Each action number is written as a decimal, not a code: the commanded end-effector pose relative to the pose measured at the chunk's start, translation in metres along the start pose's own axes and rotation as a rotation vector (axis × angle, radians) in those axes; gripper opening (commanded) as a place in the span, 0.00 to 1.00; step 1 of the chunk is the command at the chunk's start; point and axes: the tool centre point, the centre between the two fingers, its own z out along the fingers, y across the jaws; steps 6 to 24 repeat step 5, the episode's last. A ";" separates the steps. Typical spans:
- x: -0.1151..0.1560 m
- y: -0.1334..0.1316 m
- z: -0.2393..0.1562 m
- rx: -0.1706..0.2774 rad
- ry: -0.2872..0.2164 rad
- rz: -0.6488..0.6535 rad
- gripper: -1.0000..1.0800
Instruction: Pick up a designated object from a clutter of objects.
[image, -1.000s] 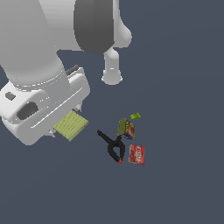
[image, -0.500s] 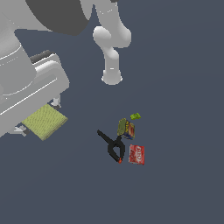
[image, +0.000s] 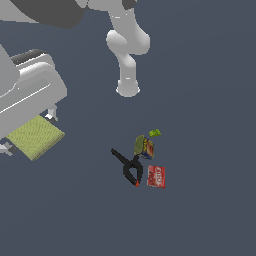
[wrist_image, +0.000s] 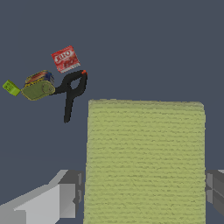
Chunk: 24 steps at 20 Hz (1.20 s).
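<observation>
pad: yellow-green pad (image: 35, 136) pinched in the gripper (wrist_image: 142, 192), hanging at the exterior view's left, looks clear of the floor and well apart from the rest
grip: fingers (wrist_image: 69, 194) pressed on both side edges, so closed on the pad; in the wrist view the pad fills the gap between them
clutter: black clamp (image: 129, 166), red packet (image: 156, 176) just beside it, olive can (image: 143, 146) tipped over next to both, small green scrap (image: 154, 133) a bit further off
step: pretty much the carry/lift, pick looks basically done
how to do it well: hold the squeeze steady, no loosening; soft thin thing held by the edges could bow or slide out, so go slow, no jerks
watch out: keep well away from the clamp pile, no swinging over it
</observation>
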 end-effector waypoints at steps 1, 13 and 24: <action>-0.001 0.002 -0.003 -0.002 0.000 0.000 0.00; -0.001 0.003 -0.004 -0.002 0.000 0.000 0.00; -0.001 0.003 -0.004 -0.002 0.000 0.000 0.00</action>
